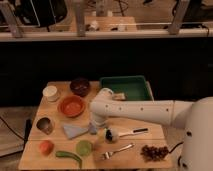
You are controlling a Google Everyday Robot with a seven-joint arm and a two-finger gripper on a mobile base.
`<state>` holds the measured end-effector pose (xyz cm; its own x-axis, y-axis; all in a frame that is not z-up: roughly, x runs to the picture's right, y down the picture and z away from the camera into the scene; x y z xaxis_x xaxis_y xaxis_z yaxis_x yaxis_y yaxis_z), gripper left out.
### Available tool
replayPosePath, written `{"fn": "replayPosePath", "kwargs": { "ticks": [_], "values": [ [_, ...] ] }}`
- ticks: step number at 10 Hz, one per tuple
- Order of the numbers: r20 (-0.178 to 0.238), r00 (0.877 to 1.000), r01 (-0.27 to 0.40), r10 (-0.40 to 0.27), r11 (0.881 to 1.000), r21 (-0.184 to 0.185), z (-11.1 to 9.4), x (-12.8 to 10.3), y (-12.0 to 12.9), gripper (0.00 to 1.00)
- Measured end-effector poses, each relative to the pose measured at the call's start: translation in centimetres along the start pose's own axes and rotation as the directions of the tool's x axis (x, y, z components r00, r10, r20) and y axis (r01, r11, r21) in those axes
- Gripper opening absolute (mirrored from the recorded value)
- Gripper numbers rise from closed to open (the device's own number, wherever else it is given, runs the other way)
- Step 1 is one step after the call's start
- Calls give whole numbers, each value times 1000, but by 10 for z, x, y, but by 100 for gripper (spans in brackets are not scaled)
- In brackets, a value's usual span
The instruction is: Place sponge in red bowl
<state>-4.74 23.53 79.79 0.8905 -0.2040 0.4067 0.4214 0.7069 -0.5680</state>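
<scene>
The red bowl (71, 105) sits empty at the table's left-middle, orange-red and shallow. The sponge (93, 129), a small blue-grey block, lies on the wood to the bowl's lower right, at the right tip of a flat light-blue cloth (74, 131). My white arm reaches in from the right. The gripper (95, 123) points down right over the sponge and partly hides it. I cannot tell whether it touches the sponge.
A dark maroon bowl (80, 86) and a white cup (50, 93) stand behind the red bowl. A green tray (131, 83) holds a tan block (119, 96). Also on the table are a metal cup (45, 125), an orange fruit (46, 146), a green pepper (69, 157), a green fruit (83, 147), a brush (120, 133), a fork (117, 151) and grapes (154, 151).
</scene>
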Motion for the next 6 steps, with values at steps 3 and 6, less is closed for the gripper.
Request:
{"fn": "replayPosePath", "kwargs": {
  "ticks": [3,6],
  "values": [
    [6,999,-50,50,999,-14,13,5,-5,80],
    [5,997,-83,83,996,-28,21,10,-9,80]
  ]
}}
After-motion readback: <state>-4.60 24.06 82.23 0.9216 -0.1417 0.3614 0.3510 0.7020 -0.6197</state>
